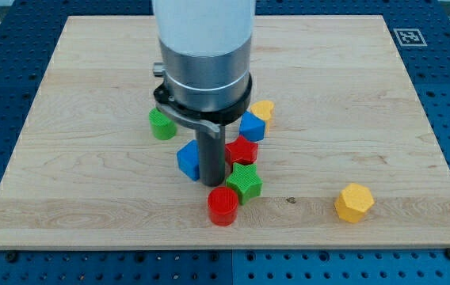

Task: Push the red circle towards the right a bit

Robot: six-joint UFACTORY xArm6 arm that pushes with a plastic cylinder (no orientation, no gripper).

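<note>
Nearest to the front edge of the counter (90,214) stands the red circle (223,206), a short round block. It is a little left of the middle of the wooden board. Far to its right, well apart from all others, lies a yellow hexagon block (355,202).

Just behind the red circle and a bit to the right sits the green star (245,182), touching it or almost touching; I cannot tell which. My tip (212,183) comes down just behind the red circle, on its left side, with the green star directly on its right and a blue block (188,161) directly on its left. My tool is only a plain dark rod, so it has nothing to open or close, and it grips nothing.

Behind the green star is a red block (243,150) of unclear shape, and behind that another blue block (253,127). Farther still, at the right of my arm, a yellow block (263,109) shows partly. On the left side a green block (162,125) stands next to my arm.

My arm hangs straight down over this group: a white cylinder at the top, then a grey metal ring, then the dark rod, all upright. It hides the counter behind the blocks.
</note>
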